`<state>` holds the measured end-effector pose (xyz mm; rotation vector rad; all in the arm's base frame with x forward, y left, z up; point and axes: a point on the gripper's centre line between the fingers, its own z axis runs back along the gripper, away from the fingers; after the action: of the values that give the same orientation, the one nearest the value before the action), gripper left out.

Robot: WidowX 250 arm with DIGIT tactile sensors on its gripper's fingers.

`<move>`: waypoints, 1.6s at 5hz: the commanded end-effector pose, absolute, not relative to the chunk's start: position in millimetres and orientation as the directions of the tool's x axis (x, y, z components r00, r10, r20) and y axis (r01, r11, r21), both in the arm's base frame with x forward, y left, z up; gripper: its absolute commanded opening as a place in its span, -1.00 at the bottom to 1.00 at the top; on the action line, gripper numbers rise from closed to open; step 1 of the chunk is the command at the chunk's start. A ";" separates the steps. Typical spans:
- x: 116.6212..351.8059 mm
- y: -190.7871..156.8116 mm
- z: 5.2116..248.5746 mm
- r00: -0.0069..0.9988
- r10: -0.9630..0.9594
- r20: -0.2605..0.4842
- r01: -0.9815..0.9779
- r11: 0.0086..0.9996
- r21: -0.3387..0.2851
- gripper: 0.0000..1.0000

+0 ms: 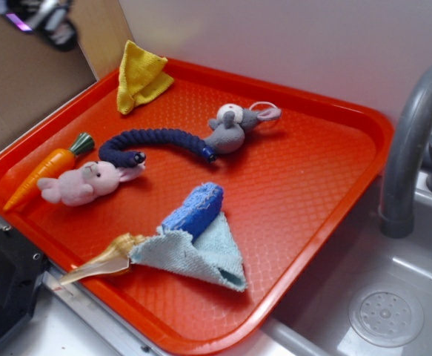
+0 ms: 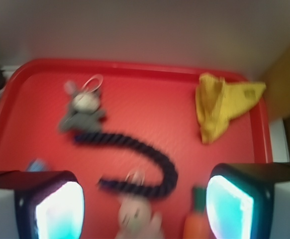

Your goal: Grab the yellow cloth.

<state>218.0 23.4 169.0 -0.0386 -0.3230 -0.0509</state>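
Exterior view: yellow cloth [image 1: 140, 76] stands peak-up at the tray's [image 1: 327, 215] far corner; gripper [image 2: 145, 204] spread wide, empty.

Gripper [image 2: 145, 206] raised above the tray, jaws spread wide, holding nothing, blurred, apparently tilted downward

The tray [image 1: 327, 193] is orange-red with a fine diamond texture. The yellow cloth [image 1: 140, 76], upper left, is bright yellow knit. A navy braided rope [image 1: 156, 141], grey mouse [image 1: 230, 130], pink rabbit [image 1: 86, 183], orange carrot [image 1: 41, 169] with green top, blue roll [image 1: 193, 210], pale blue-green cloth [image 1: 201, 256].
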 end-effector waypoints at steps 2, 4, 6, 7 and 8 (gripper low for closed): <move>222.0 27.2 179.3 0.934 -0.043 0.355 0.054 0.998 -0.023 1.00; 272.2 58.8 135.2 0.953 0.086 0.290 -0.081 0.996 -0.027 1.00; 298.1 81.4 69.8 0.864 0.368 0.345 -0.360 0.929 -0.088 1.00; 312.6 84.5 42.3 0.886 0.335 0.321 -0.337 0.940 -0.050 1.00; 325.8 88.1 34.1 0.905 0.304 0.297 -0.309 0.951 -0.031 1.00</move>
<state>318.5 84.6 23.4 0.0216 -0.2689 0.3405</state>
